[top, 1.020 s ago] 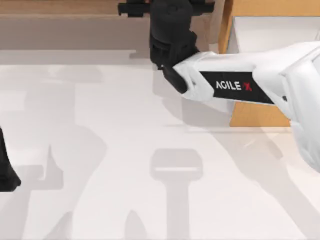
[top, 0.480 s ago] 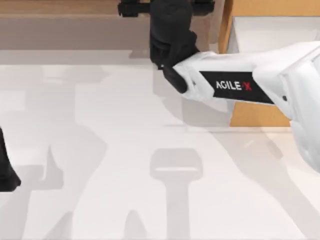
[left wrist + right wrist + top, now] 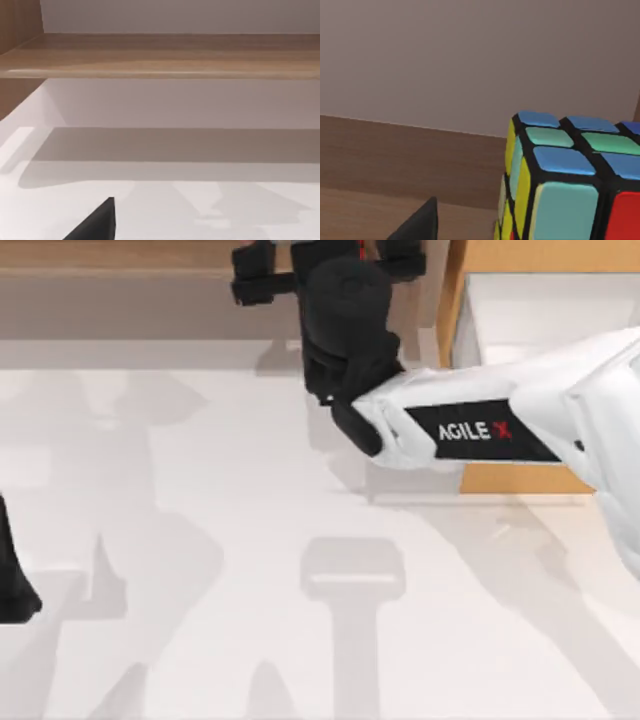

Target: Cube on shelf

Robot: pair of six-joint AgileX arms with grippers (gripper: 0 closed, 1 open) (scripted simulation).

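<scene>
The cube sits on the shelf board, close before your right wrist camera. From above, your right gripper reaches over the shelf, jaws spread wide, gripping nothing. Your left arm is parked at the table's left edge

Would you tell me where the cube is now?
In the right wrist view the cube sits on the shelf board; the right hand is over the shelf.
</scene>
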